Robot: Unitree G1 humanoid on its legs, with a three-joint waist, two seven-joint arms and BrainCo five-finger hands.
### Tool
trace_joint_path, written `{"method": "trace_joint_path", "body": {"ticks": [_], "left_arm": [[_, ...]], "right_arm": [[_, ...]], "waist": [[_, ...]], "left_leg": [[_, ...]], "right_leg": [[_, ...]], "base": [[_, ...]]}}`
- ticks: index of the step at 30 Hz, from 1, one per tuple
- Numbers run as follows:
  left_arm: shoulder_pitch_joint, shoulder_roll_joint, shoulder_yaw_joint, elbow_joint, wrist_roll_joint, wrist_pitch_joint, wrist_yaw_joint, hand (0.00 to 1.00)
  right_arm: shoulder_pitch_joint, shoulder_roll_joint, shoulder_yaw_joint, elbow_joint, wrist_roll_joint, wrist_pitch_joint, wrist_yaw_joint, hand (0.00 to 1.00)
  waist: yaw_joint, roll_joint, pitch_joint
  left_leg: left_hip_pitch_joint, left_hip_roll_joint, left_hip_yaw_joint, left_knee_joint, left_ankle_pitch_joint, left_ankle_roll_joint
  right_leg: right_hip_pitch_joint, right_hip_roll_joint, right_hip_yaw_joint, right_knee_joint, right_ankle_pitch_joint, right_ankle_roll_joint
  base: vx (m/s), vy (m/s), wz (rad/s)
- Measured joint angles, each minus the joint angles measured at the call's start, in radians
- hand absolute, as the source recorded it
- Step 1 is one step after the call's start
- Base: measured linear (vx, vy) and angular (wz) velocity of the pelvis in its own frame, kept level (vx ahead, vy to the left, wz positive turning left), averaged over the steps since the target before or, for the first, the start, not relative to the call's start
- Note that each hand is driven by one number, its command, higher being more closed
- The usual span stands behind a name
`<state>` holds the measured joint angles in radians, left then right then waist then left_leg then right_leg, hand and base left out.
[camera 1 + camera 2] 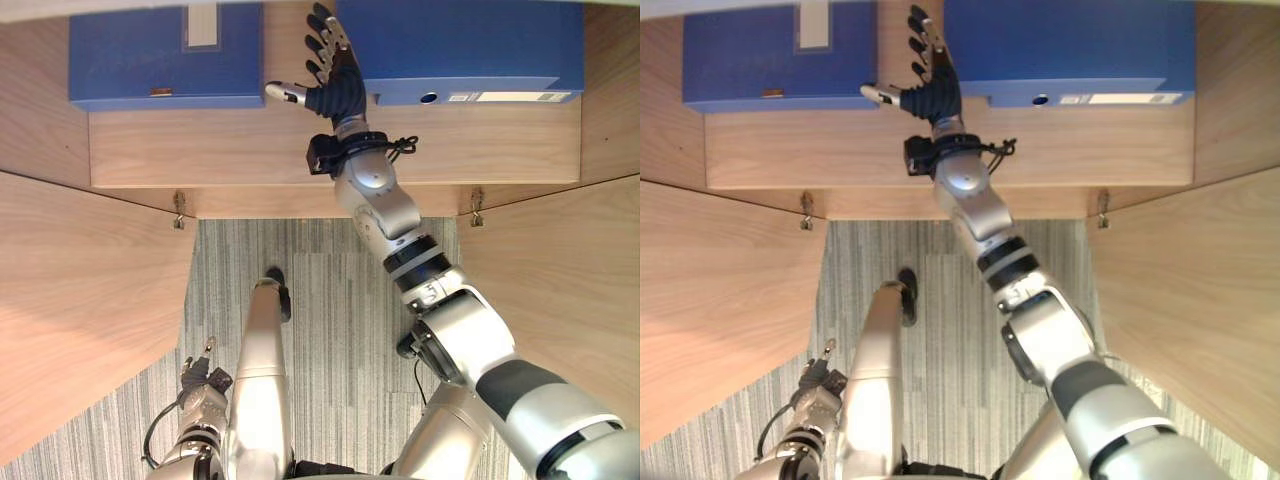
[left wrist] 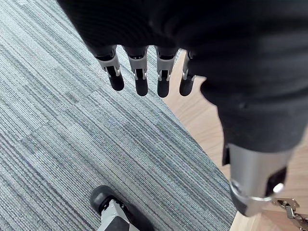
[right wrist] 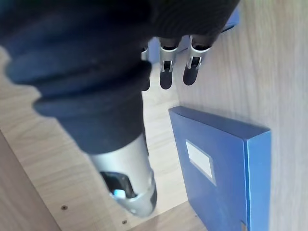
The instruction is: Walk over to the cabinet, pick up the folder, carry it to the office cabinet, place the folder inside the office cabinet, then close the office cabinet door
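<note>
Left eye view: two folders (image 1: 165, 55) (image 1: 470, 50), one cabinet (image 1: 200, 150).

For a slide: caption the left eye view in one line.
Open right hand between the left blue folder and the right blue folder on the cabinet shelf.

- No words or numbers can be read anywhere.
- The left blue folder (image 1: 130, 55) has a pale label (image 1: 202, 25) on its flat face, with no writing to make out.
- The right blue folder (image 1: 470, 40) has a white strip label (image 1: 522, 97) on its front edge. Its print is too small to read.
</note>
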<state>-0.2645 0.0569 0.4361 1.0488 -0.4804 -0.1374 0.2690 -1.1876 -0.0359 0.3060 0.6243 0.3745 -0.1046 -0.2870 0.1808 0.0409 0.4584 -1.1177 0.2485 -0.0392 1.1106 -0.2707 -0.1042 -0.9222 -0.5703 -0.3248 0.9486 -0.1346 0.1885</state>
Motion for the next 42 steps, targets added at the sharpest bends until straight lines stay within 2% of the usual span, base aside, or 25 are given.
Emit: {"method": "trace_joint_path", "body": {"ticks": [4,5,7,10,18,37,40,42], "left_arm": [[0.0,-0.002,0.0,-0.001,0.0,0.0,0.0,0.0],[0.001,-0.002,0.0,-0.001,0.0,0.0,0.0,0.0],[0.002,-0.002,-0.016,0.0,0.0,0.0,0.0,0.0],[0.004,-0.002,-0.031,0.0,-0.001,0.0,0.0,0.0],[0.008,-0.003,-0.063,0.0,-0.001,0.0,0.0,0.0],[0.012,-0.006,-0.1,0.001,-0.005,0.0,0.001,0.0],[0.012,-0.006,-0.099,0.001,-0.014,0.0,0.0,0.0],[0.007,-0.005,-0.095,0.001,-0.025,0.0,0.0,0.0]], "right_arm": [[-0.014,-0.002,-0.001,0.031,0.006,0.005,0.0,0.0],[-0.021,-0.008,-0.001,0.048,0.032,0.006,0.0,0.0],[-0.038,-0.063,-0.008,0.085,0.157,0.006,0.002,0.0],[-0.043,-0.111,-0.012,0.093,0.246,0.005,0.003,0.0],[-0.115,-0.18,-0.049,0.205,0.392,-0.003,0.0,0.0],[-0.142,-0.231,-0.052,0.267,0.388,-0.016,-0.001,0.0],[-0.105,-0.23,-0.048,0.194,0.353,-0.011,-0.001,0.0],[-0.035,-0.226,-0.04,0.051,0.251,-0.001,-0.001,0.0]], "waist": [[0.0,0.002,-0.001],[0.0,0.002,-0.001],[-0.003,0.007,-0.002],[-0.004,0.01,-0.003],[-0.003,0.026,-0.011],[-0.003,0.043,-0.019],[-0.004,0.043,-0.018],[-0.008,0.043,-0.018]], "left_leg": [[-0.001,-0.001,-0.001,0.001,0.001,0.001],[-0.003,-0.001,-0.002,0.003,0.002,0.003],[-0.018,-0.013,-0.009,0.017,0.002,0.004],[-0.02,-0.017,-0.009,0.029,-0.002,0.011],[-0.044,-0.022,-0.006,0.048,-0.007,0.018],[-0.052,-0.029,-0.005,0.046,0.001,0.021],[-0.052,-0.027,-0.005,0.043,0.001,0.021],[-0.052,-0.022,-0.002,0.037,0.002,0.022]], "right_leg": [[-0.002,-0.001,0.0,0.004,-0.001,-0.003],[-0.003,-0.002,0.0,0.007,0.0,-0.006],[-0.011,-0.012,0.001,0.021,-0.005,-0.007],[-0.013,-0.021,0.006,0.032,-0.005,-0.006],[-0.038,-0.024,0.022,0.04,-0.007,-0.001],[-0.056,-0.029,0.03,0.054,-0.009,0.002],[-0.056,-0.025,0.03,0.051,-0.008,0.002],[-0.057,-0.02,0.03,0.042,-0.006,0.004]], "base": [[0.04,-0.011,0.01],[0.07,-0.005,0.09],[0.07,0.002,0.11],[0.01,0.002,0.02],[0.0,0.0,0.0],[0.0,-0.001,0.0],[0.01,-0.002,0.0],[0.06,-0.009,-0.03]]}}
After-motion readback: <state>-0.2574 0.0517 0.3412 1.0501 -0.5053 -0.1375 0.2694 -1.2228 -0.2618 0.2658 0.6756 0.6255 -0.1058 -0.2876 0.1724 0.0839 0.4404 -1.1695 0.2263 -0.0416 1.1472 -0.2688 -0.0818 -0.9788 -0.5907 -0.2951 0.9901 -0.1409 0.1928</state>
